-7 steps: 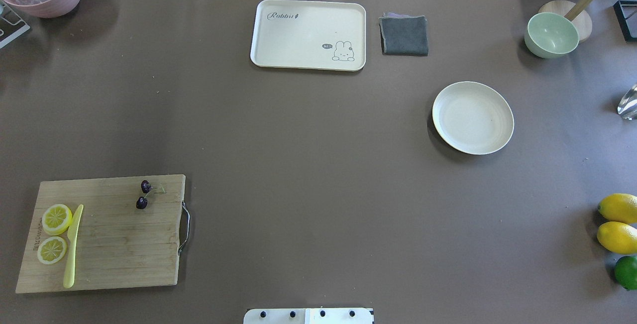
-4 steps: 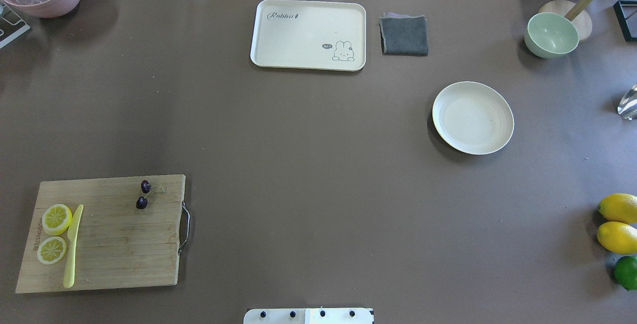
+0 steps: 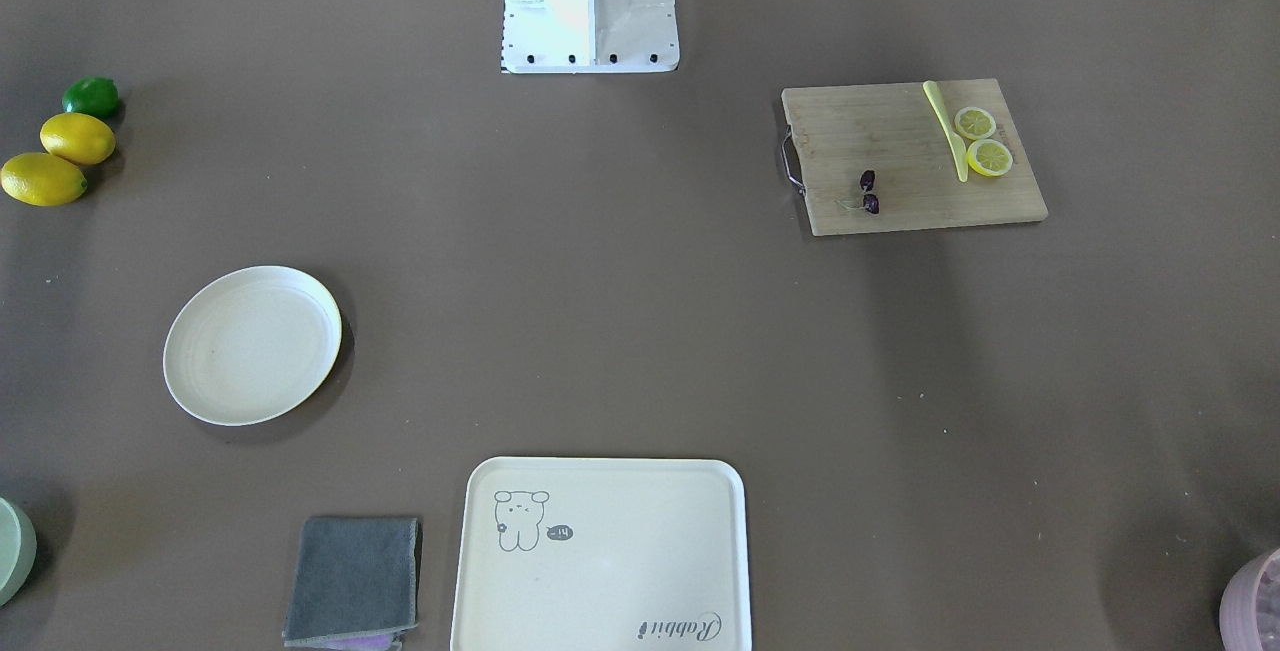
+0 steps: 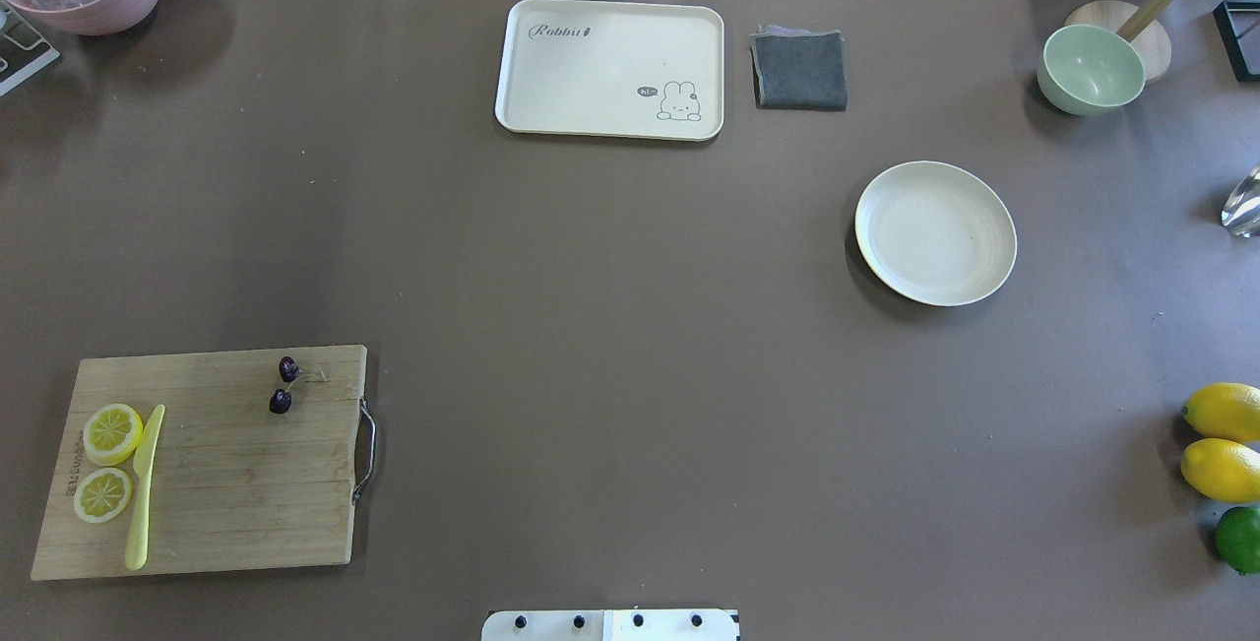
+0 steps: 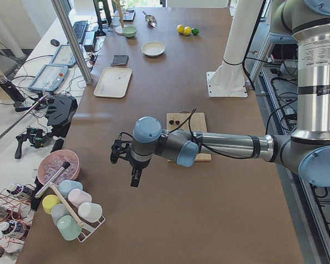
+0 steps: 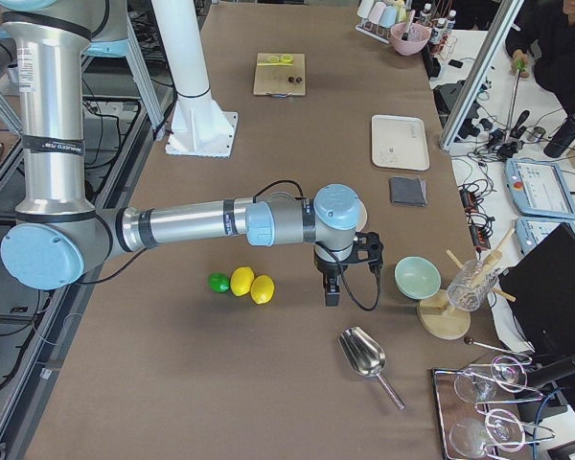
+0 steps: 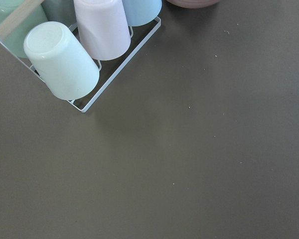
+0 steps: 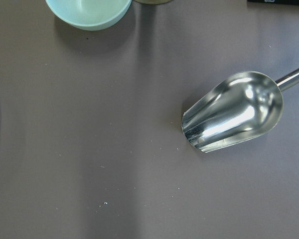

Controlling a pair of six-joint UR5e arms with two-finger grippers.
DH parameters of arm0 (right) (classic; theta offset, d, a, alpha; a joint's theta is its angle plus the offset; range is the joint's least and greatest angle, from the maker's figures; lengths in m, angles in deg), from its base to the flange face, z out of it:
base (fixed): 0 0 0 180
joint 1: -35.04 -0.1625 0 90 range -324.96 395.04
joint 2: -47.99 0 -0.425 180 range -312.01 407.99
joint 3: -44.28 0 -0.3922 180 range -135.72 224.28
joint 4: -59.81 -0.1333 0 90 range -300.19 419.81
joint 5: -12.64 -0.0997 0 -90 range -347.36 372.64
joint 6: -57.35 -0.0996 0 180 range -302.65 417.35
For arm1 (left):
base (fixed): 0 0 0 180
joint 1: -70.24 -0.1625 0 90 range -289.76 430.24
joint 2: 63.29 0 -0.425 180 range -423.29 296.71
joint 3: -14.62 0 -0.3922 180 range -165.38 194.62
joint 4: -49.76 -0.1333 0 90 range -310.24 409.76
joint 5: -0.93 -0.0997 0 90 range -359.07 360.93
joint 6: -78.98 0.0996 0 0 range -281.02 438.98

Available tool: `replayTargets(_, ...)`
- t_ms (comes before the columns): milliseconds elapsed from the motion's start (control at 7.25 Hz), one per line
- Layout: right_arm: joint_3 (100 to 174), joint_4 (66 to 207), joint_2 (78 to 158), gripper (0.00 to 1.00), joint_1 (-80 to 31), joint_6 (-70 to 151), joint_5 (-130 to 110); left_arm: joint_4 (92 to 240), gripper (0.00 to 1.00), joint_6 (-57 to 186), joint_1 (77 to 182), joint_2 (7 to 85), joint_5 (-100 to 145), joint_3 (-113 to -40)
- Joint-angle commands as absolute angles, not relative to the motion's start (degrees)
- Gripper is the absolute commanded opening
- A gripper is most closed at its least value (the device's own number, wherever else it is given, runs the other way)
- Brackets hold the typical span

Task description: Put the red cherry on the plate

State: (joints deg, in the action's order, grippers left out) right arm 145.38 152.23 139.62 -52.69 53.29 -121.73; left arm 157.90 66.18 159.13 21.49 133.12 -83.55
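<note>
The red cherry (image 4: 281,402), a pair of tiny dark fruits on thin stems, lies on the wooden cutting board (image 4: 226,483) at the near left; it also shows in the front view (image 3: 871,202). The round cream plate (image 4: 935,232) (image 3: 252,344) sits empty at the right, far from the cherry. My left gripper (image 5: 134,179) hangs over the table's left end near a cup rack, well away from the board. My right gripper (image 6: 332,290) hangs beyond the plate, near the green bowl. Both show only in the side views, so I cannot tell whether they are open or shut.
Two lemon slices (image 4: 110,432) and a yellow knife (image 4: 144,488) share the board. A rabbit tray (image 4: 610,68) and grey cloth (image 4: 799,70) lie at the far edge. A green bowl (image 4: 1091,68), a metal scoop (image 8: 234,117), lemons (image 4: 1223,440), a lime and a cup rack (image 7: 84,45) also show.
</note>
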Motion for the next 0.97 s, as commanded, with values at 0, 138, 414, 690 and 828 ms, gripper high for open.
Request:
replayTargets(0, 145.44, 151.92, 138.87, 1.00, -52.14, 51.47, -122.10, 157.87, 0.98, 65.89, 159.27, 21.61, 132.85, -83.29)
replayTargets(138, 145.70, 151.92, 138.69, 1.00, -52.14, 51.37, -122.27, 158.04, 0.98, 65.88, 159.27, 21.44, 133.02, -82.59)
replayTargets(414, 145.27, 152.27, 138.86, 1.00, -52.06, 51.28, -122.54, 157.78, 0.98, 65.88, 159.18, 21.96, 132.94, -82.41)
replayTargets(690, 143.44, 152.36, 136.24, 1.00, -52.06, 51.02, -122.28, 157.78, 0.98, 65.71, 159.09, 22.84, 133.03, -82.41)
replayTargets(828, 142.64, 152.45, 134.57, 1.00, -52.06, 50.93, -122.28, 157.78, 0.98, 65.71, 159.18, 22.67, 132.94, -82.58)
